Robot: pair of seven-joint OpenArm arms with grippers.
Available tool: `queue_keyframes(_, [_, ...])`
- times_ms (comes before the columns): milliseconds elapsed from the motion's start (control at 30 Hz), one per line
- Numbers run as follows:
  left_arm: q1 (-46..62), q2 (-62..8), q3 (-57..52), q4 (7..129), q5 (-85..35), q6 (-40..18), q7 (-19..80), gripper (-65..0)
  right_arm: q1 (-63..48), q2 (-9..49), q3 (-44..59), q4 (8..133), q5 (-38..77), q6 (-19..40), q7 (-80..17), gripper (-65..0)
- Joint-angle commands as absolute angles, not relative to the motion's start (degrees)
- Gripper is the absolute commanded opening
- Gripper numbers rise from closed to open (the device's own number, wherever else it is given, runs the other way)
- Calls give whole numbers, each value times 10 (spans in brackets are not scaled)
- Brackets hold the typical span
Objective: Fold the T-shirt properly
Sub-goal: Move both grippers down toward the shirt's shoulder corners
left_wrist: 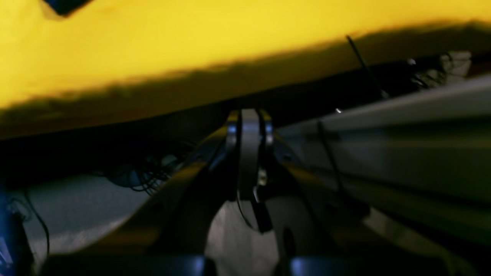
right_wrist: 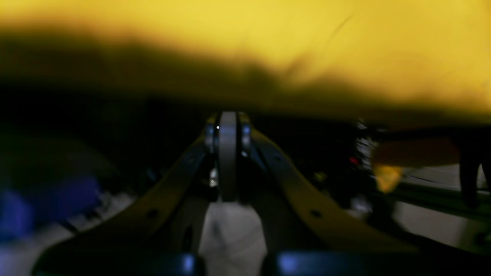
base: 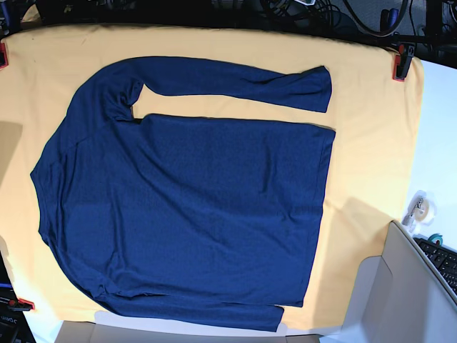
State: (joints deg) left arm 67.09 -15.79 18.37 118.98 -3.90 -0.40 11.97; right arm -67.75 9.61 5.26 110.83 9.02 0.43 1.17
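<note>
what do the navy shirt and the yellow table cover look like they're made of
Dark navy long-sleeved T-shirt: seemingly thin, soft knit, matte, lying limp and flat with a fine surface texture. Yellow table cloth: likely woven fabric, matte, clamped at the corners, faintly rumpled.

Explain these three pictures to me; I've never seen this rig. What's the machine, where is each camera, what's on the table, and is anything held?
It's a two-armed robot. The base view looks straight down on a table under a yellow cloth; a navy long-sleeved T-shirt lies spread flat, unfolded. The arms don't appear there. The other two pictures come from cameras on each wrist, looking along the grippers. The left gripper and right gripper are both shut, holding nothing, near the cloth's edge.
</note>
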Motion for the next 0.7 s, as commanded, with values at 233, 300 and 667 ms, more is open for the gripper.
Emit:
queue_keyframes(233, [632, -192, 198, 1199, -46, -6, 109, -650, -681, 153, 124, 1170, 248, 5, 25, -650])
queue_keyframes(300, [619, -192, 198, 1199, -46, -6, 106, -650, -669, 160, 125, 1170, 284, 27, 25, -650])
queue_keyframes(667, [523, -193, 195, 1200, -119, -7, 106, -650, -575, 158, 155, 1164, 416, 88, 20, -650])
